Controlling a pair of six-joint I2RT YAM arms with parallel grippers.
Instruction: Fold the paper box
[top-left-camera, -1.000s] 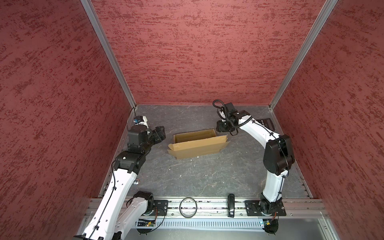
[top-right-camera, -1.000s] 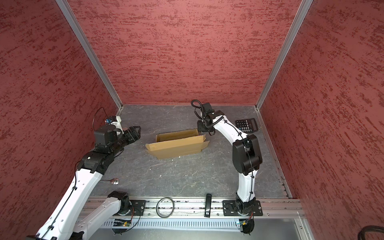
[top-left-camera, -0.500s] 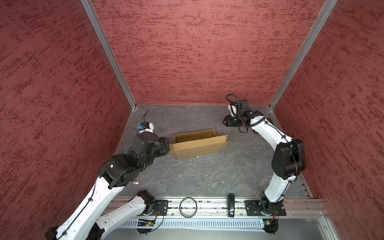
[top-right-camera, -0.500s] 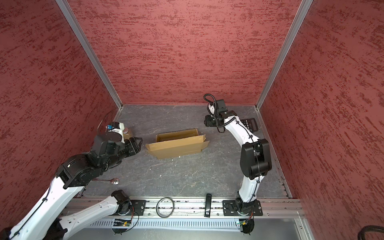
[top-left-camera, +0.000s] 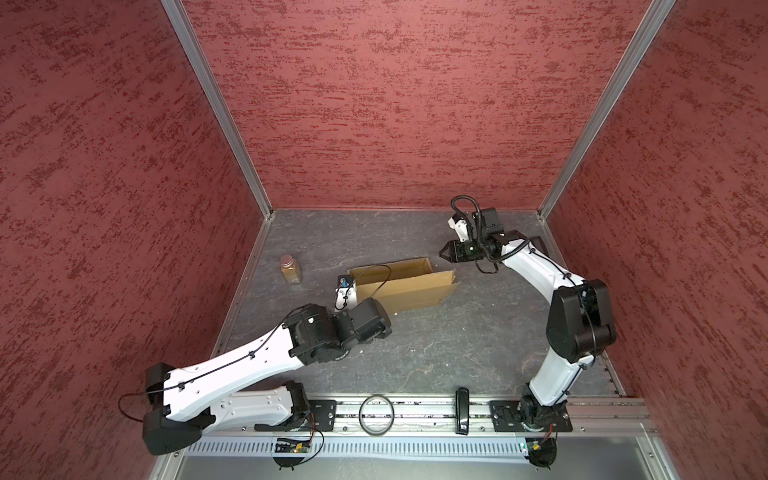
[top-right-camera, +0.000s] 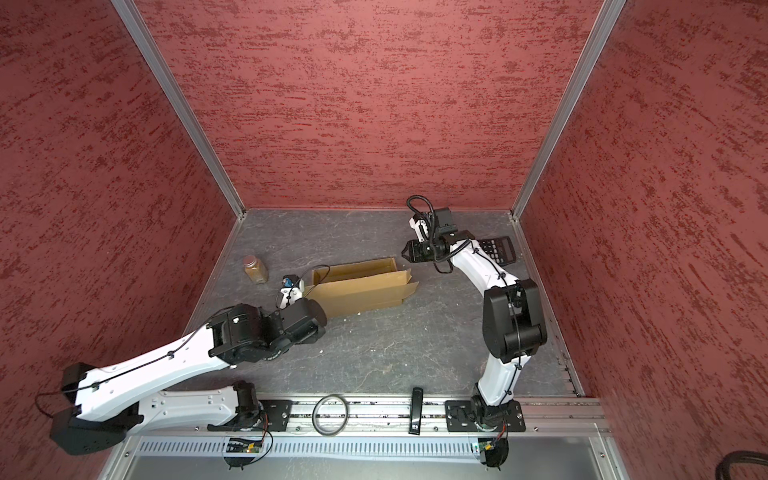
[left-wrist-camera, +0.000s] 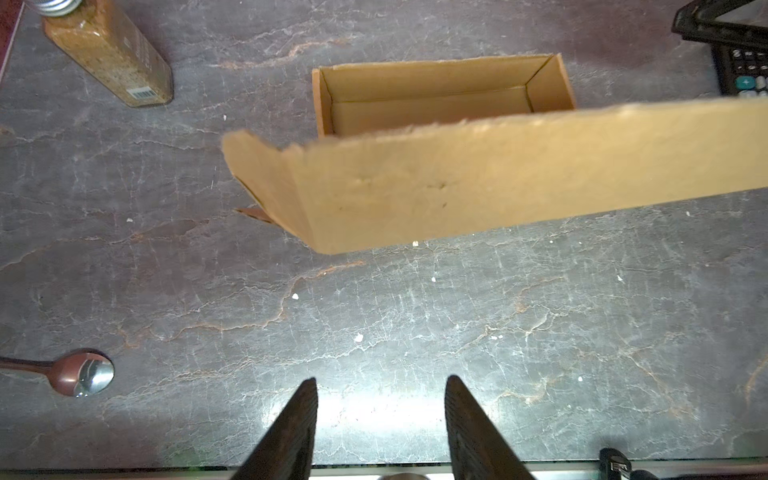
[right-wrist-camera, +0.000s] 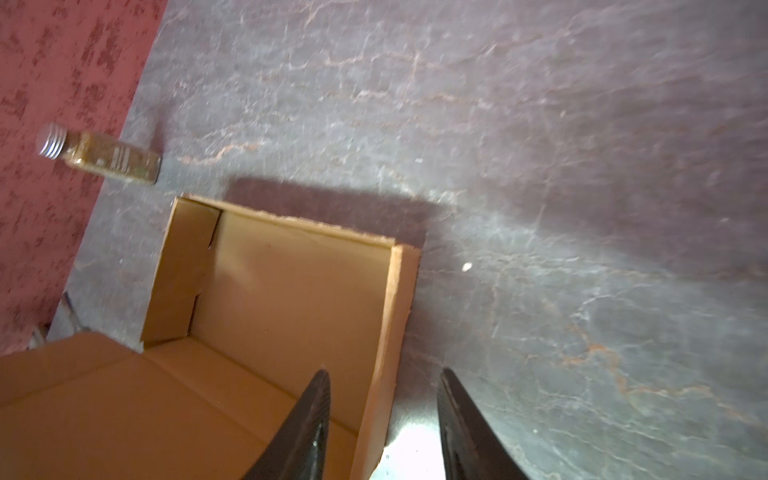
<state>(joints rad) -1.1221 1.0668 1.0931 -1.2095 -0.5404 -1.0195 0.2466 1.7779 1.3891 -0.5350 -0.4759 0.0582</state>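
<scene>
The brown paper box (top-left-camera: 405, 286) (top-right-camera: 357, 289) sits mid-table as an open tray, long side across. Its wide front flap (left-wrist-camera: 478, 183) slopes up toward the near side, with a small tab bent at its left end. In both top views my left arm's wrist (top-left-camera: 361, 322) lies at the box's front left corner and hides the fingers. The left gripper (left-wrist-camera: 382, 379) is open over bare table, short of the flap. My right gripper (top-left-camera: 443, 252) (top-right-camera: 404, 251) (right-wrist-camera: 384, 371) is open above the box's far right corner, holding nothing.
A spice bottle (top-left-camera: 291, 270) (left-wrist-camera: 108, 54) stands left of the box. A black calculator (top-right-camera: 496, 249) lies at the back right under the right arm. A spoon (left-wrist-camera: 79, 376) lies near the front left. A tape ring (top-left-camera: 376, 415) rests on the front rail.
The left arm swung from the left wall down to the box's front left corner, uncovering the bottle. The right gripper stayed near the box's right end. Both jaws narrowed.
</scene>
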